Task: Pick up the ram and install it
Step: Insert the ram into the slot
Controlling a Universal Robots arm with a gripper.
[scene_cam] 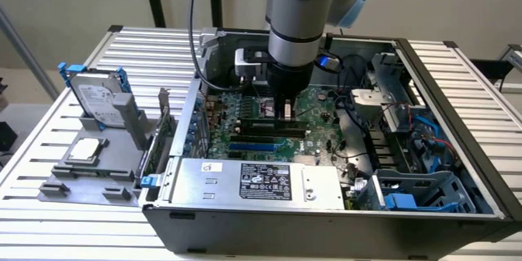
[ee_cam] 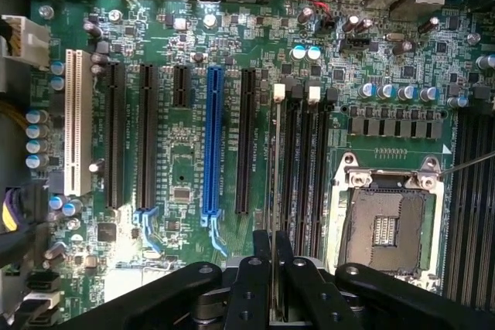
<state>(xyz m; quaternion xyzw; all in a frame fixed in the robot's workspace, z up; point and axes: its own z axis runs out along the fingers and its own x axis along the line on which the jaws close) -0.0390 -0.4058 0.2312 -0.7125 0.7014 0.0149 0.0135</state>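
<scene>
My gripper (ee_cam: 274, 251) is shut on the ram (ee_cam: 277, 168), a thin board that the wrist view catches edge-on as a pale line. The ram hangs lengthwise over the outermost of the black memory slots (ee_cam: 305, 160), in line with that slot's white end clip (ee_cam: 279, 92); whether it touches the slot I cannot tell. In the exterior view the gripper (scene_cam: 284, 112) reaches straight down into the open computer case (scene_cam: 456, 120), just above the motherboard (scene_cam: 244, 105) and the dark memory slots (scene_cam: 269, 128).
An empty processor socket (ee_cam: 387, 226) lies beside the memory slots, and a blue expansion slot (ee_cam: 213, 144) on their other side. Outside the case, at the exterior view's left, a grey tray (scene_cam: 73, 181) holds a hard drive (scene_cam: 96, 99), a silver processor chip (scene_cam: 85, 150) and an upright expansion card (scene_cam: 163, 129). The power supply (scene_cam: 257, 180) fills the case's near left part.
</scene>
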